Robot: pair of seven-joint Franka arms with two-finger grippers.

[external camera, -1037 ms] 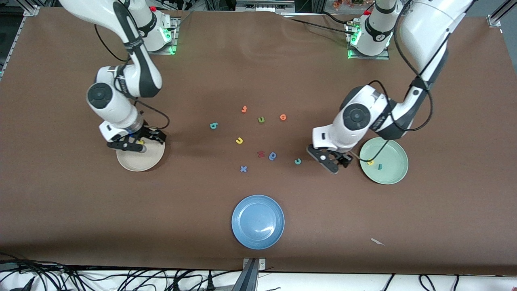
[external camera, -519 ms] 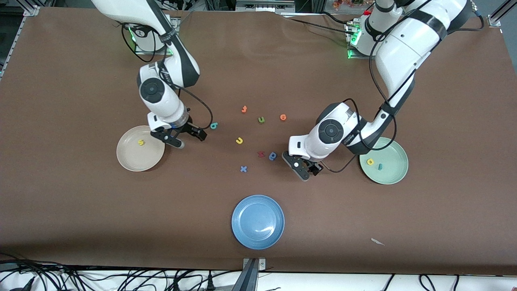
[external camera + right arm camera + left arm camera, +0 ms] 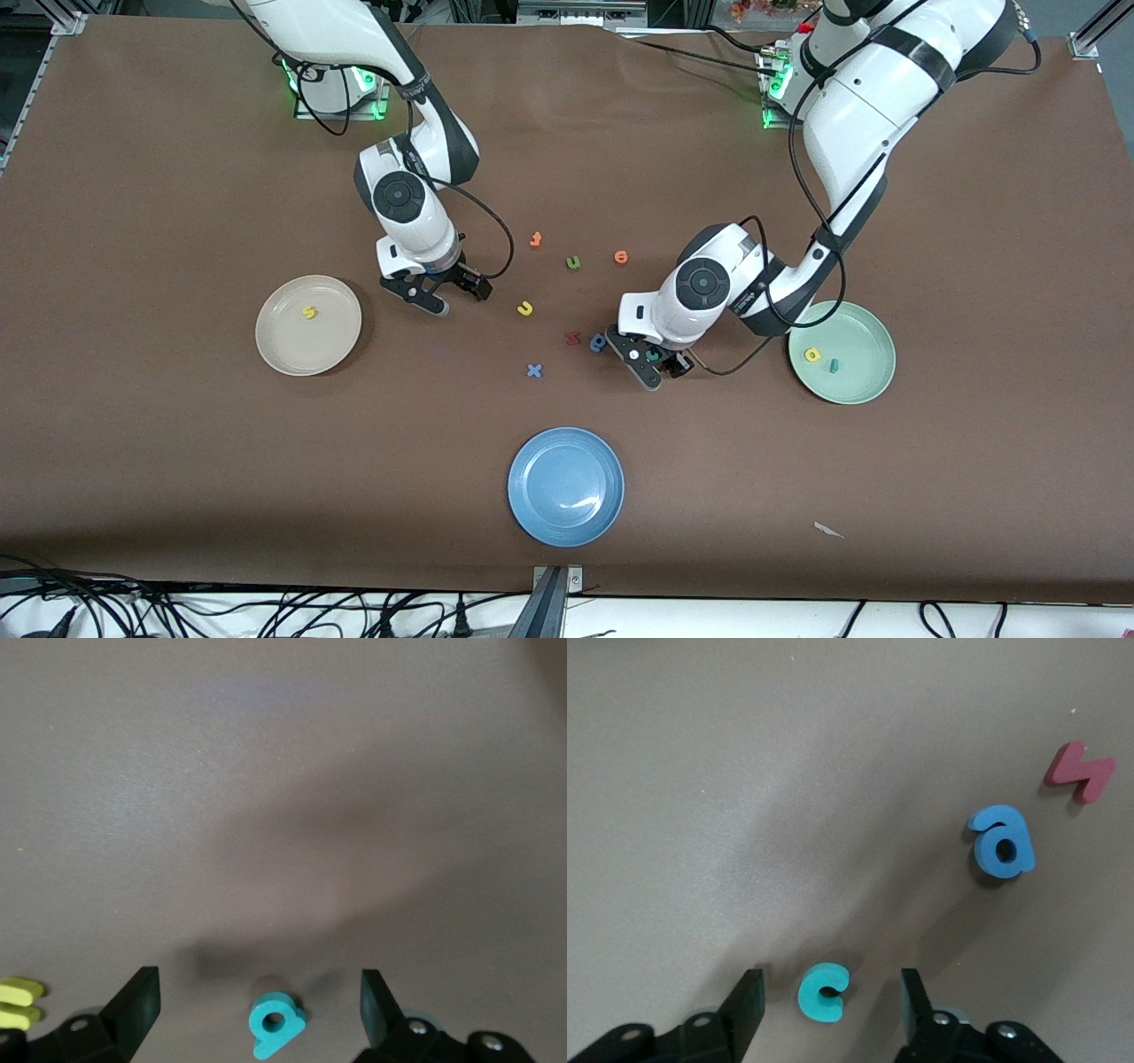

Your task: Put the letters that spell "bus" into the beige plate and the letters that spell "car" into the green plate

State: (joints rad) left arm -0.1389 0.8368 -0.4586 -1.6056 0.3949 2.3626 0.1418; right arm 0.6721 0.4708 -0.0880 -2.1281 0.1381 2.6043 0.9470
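The left end effector (image 3: pixel 827 1001) straddles the light-blue "c" (image 3: pixel 823 991) on the desk, fingers apart with gaps either side, while the right end effector (image 3: pixel 257 1001), fingers wide, brackets the teal "b" (image 3: pixel 276 1023).

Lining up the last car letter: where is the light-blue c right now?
The light-blue c lies on the table between the left gripper's open fingers, beside the darker blue letter and toward the green plate from it.

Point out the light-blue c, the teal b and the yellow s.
c (image 3: pixel 823 992), left wrist view, on its curved back.
b (image 3: pixel 274 1024), right wrist view, on its ring.
s (image 3: pixel 309 312), front view, on its middle, in the beige plate (image 3: pixel 276 350).
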